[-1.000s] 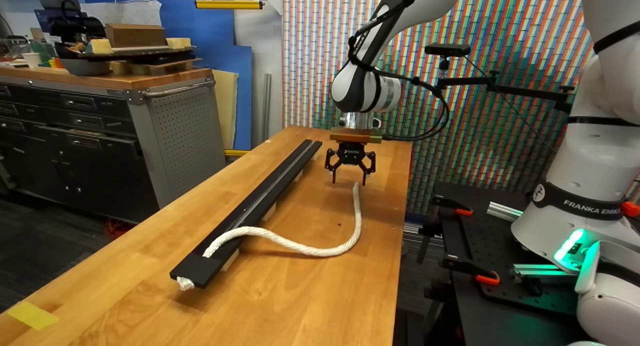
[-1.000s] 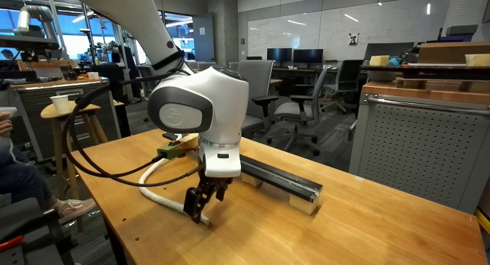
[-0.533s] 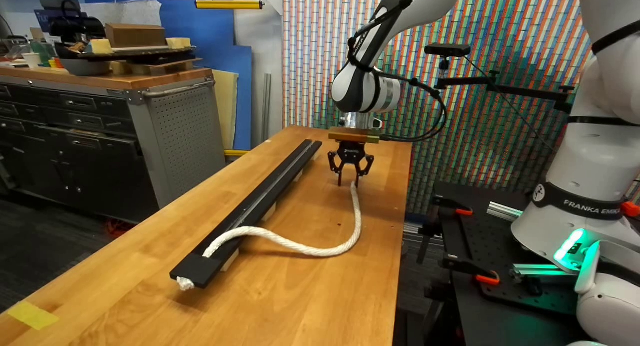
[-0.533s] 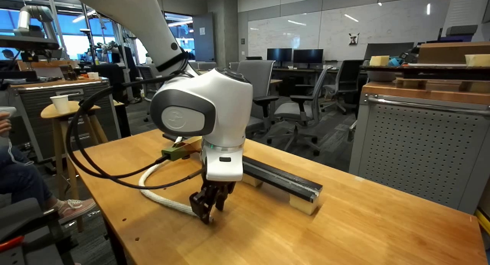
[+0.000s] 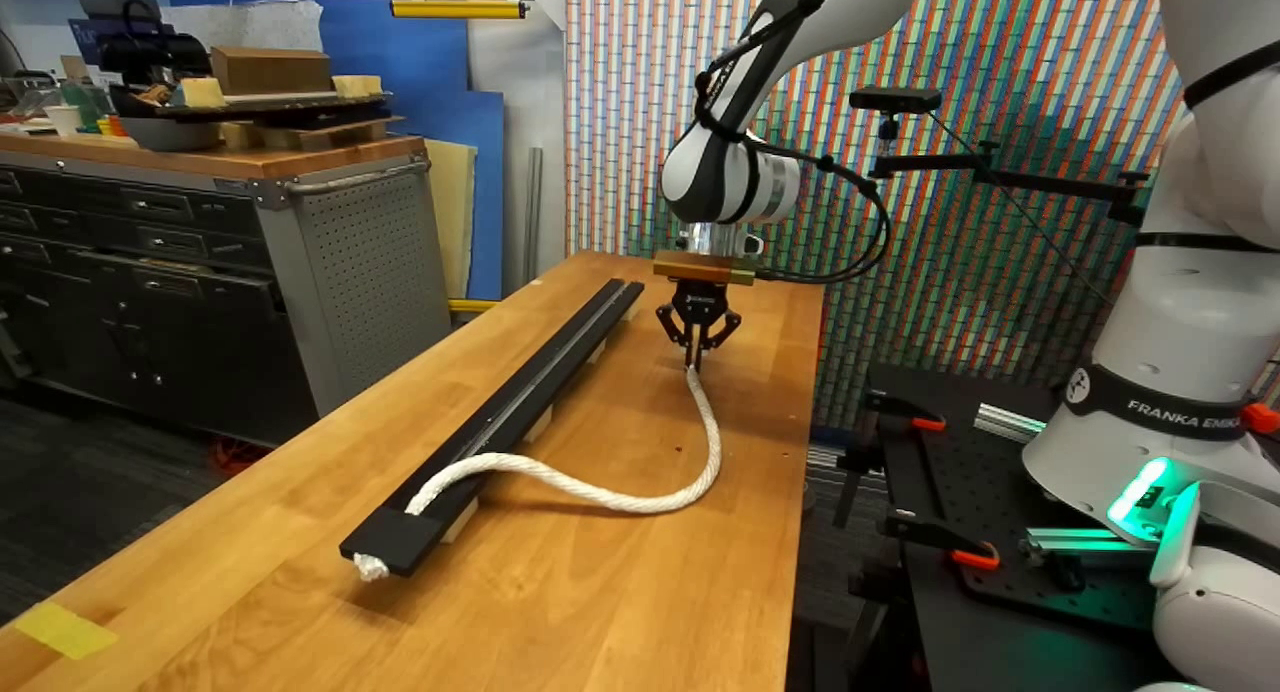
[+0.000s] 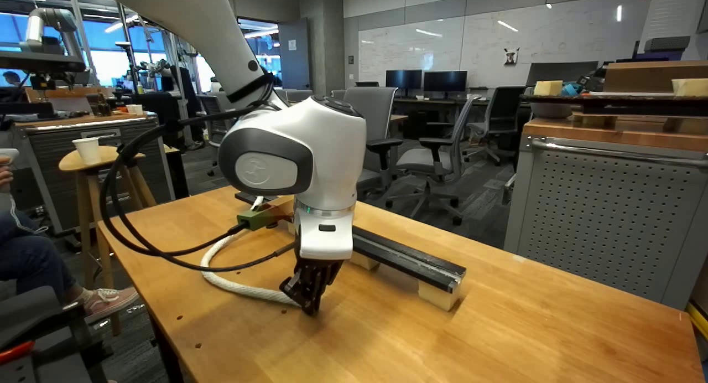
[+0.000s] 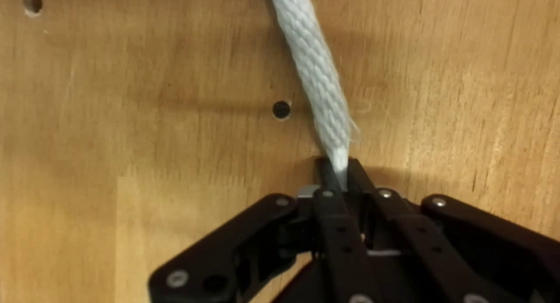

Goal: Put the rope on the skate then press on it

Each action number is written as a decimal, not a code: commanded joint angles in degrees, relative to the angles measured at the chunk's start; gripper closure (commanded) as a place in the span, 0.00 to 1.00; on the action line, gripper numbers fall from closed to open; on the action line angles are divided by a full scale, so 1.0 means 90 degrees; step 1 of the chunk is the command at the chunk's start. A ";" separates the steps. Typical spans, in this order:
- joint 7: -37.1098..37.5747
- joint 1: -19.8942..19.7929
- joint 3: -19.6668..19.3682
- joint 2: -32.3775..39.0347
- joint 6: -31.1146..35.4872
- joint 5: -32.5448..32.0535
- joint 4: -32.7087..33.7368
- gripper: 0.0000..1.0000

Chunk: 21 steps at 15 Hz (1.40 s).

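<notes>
The rope (image 5: 640,502) is a cream-white cord curving across the wooden table. One part lies on the skate (image 5: 507,417), a long black grooved rail, and runs under its near end, where a frayed tuft sticks out. My gripper (image 5: 693,367) points down at the rope's opposite end, low over the table and to the right of the rail. In the wrist view the two fingers of my gripper (image 7: 340,163) are pressed together on the rope's tip (image 7: 313,66). The very tip is hidden between them. The skate (image 6: 409,258) also shows behind my gripper (image 6: 310,312).
Pale blocks (image 6: 438,294) hold the rail above the table (image 5: 600,612). Black cables (image 6: 133,239) loop beside the wrist. A grey cabinet (image 5: 350,262) stands beyond the table, and a black clamp bench (image 5: 960,592) lies on the robot's side. Yellow tape (image 5: 66,629) marks one corner.
The fingers have come together from wide apart and taken hold of the rope's free end. That end has shifted slightly towards the rail; the rope on the skate has stayed put.
</notes>
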 commanded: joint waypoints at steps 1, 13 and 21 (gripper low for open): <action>0.0065 0.0056 -0.0035 0.0035 0.0116 0.0088 0.0041 0.97; 0.0304 0.0351 -0.0523 -0.0861 0.0234 -0.0636 -0.0449 0.97; 0.0482 0.0279 -0.0803 -0.1507 0.0107 -0.1128 -0.0500 0.97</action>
